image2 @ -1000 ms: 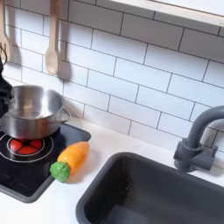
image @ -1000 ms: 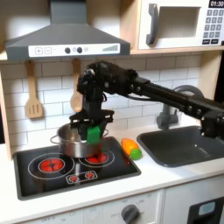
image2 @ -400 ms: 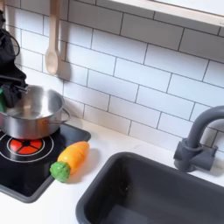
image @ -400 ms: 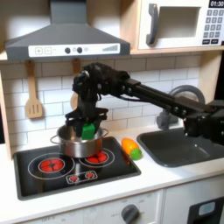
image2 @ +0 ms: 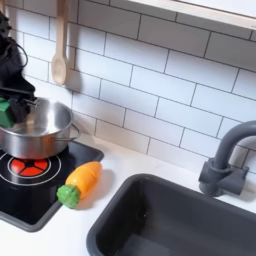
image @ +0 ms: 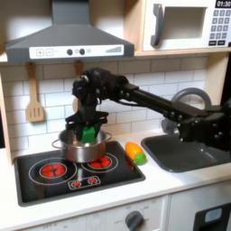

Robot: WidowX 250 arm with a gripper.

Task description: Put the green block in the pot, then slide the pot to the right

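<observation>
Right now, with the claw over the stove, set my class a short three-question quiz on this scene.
1. True or false: the green block lies on the counter.
2. What sits on the counter between the stove and the sink?
3. The claw hangs over: A the sink, B the pot, C the microwave.

Key: 1 false, the claw holds it above the pot. 2 the toy vegetable. 3 B.

This is a toy kitchen. In the first exterior view there are a black stove top (image: 77, 173) with red burners, a grey range hood (image: 68, 41), a microwave (image: 188, 24), a white tile wall (image: 171, 74), a dark sink (image: 185, 149) with faucet (image: 200, 97), and a hanging wooden spatula (image: 34, 95).
</observation>
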